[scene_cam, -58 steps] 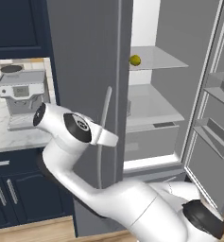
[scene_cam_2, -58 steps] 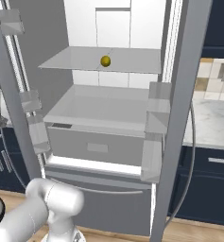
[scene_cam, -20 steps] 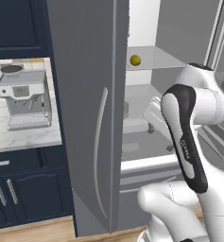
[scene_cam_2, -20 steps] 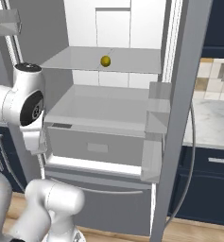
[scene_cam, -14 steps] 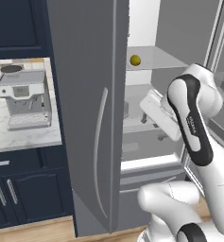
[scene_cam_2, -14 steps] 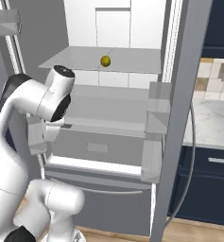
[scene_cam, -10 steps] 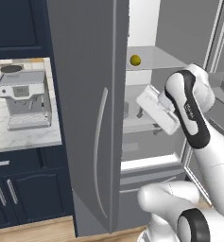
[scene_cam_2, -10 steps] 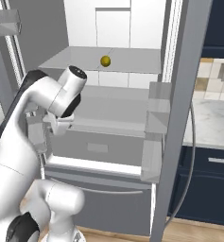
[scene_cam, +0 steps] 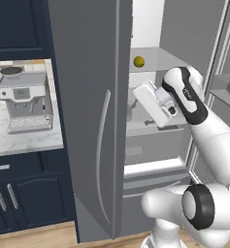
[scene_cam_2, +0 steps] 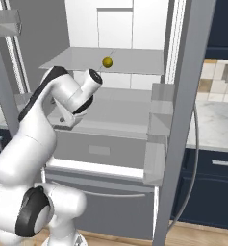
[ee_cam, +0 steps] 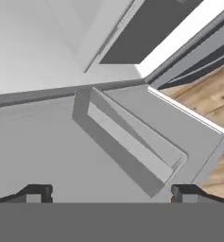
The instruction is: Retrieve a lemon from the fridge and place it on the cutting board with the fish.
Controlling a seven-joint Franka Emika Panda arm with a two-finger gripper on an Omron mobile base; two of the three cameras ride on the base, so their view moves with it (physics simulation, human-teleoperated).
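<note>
Risk lies in the spread gripper (ee_cam: 108, 193) rising under the shelf (scene_cam_2: 130, 60) and knocking the lemon (scene_cam_2: 107, 62) deeper into the fridge (scene_cam: 87, 121).

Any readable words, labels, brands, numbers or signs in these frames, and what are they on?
None can be read.
The coffee machine on the counter has a pale front panel with small marks, too blurred to read.
The fridge, its shelves and the lemon carry no lettering.
The arm shows small dark marks near its joint, not legible.
</note>
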